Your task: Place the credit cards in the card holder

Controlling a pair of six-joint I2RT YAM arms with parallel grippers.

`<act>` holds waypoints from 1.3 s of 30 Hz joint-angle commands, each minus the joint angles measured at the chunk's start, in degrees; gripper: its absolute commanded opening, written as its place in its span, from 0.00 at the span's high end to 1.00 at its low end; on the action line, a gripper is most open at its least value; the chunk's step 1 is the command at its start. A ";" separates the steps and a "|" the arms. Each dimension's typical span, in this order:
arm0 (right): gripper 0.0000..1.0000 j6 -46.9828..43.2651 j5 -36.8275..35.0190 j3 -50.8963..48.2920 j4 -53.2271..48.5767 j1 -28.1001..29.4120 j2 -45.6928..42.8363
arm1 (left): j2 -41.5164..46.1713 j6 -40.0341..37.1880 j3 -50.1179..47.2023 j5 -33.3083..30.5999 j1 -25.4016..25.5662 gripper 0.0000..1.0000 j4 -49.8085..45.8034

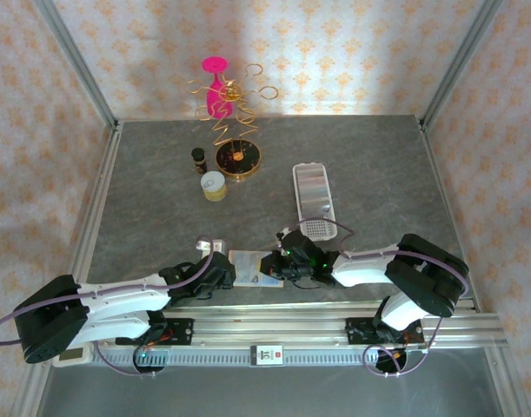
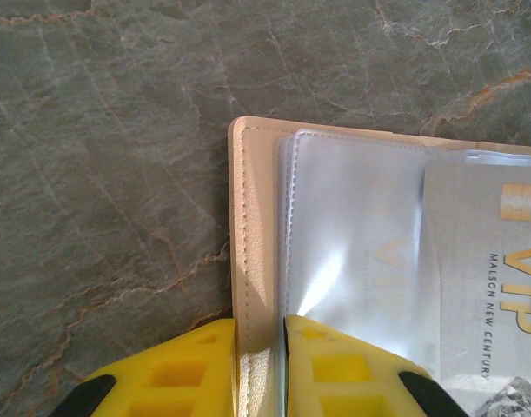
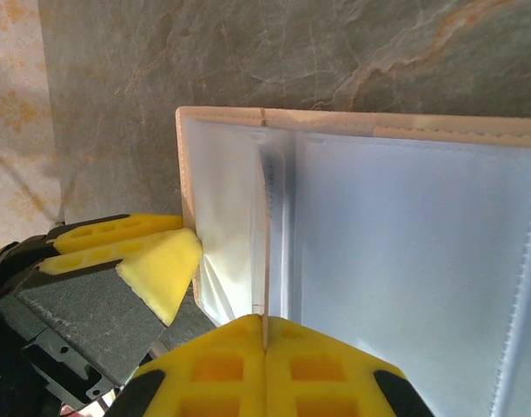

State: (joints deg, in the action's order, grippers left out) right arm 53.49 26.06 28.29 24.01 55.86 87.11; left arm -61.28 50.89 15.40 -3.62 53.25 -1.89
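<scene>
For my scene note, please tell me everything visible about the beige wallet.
The beige wallet is open on the grey table. Its cover looks leather-like with stitching; inside are clear plastic sleeves, one holding a pale VIP card. The left claw pinches its cover edge; the right claw is shut on a sleeve.

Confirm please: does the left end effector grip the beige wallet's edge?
Yes, in the left wrist view the yellow fingers of the left end effector pinch the stitched edge of the beige wallet.
</scene>
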 commanded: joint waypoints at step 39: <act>0.91 -1.82 -7.52 7.29 -15.89 1.53 0.34 | 2.04 0.71 -2.74 1.62 0.48 0.82 0.62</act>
State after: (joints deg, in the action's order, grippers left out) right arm 52.86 22.15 34.85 13.26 57.08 88.73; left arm -59.51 51.11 13.76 -3.31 53.25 -0.58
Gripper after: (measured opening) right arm 0.087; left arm 0.176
